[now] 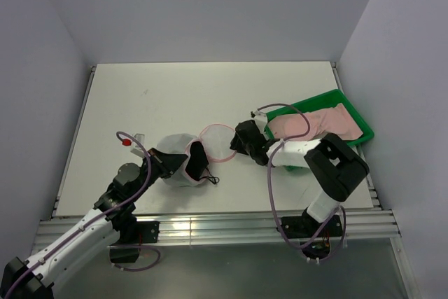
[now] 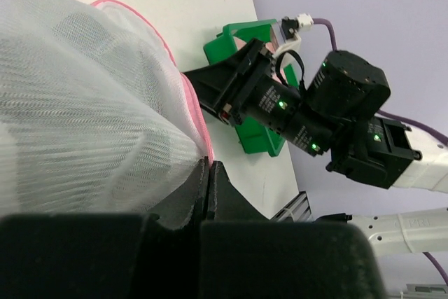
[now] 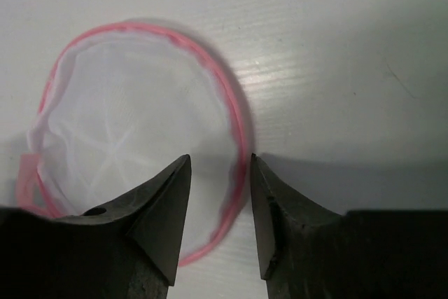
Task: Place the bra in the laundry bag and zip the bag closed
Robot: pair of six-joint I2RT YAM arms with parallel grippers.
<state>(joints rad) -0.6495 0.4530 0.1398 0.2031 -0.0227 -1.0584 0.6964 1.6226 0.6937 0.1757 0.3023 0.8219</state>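
The laundry bag (image 1: 173, 150), white mesh with a pink zipper rim, lies at the table's middle front. Its round lid (image 1: 218, 142) is flipped open flat on the table. My left gripper (image 1: 187, 164) is shut on the bag's rim; in the left wrist view the jaws (image 2: 208, 162) pinch the pink edge of the mesh (image 2: 84, 103). My right gripper (image 1: 241, 141) is open, and its fingers straddle the lid's pink rim (image 3: 234, 113) in the right wrist view (image 3: 220, 166). The black bra lies in the bag, and a pale pink garment (image 1: 318, 122) lies in the green tray (image 1: 355, 115).
The green tray stands at the right edge of the table, just behind my right arm, and also shows in the left wrist view (image 2: 238, 33). A small red-capped part sits on my left arm. Walls enclose the table on three sides.
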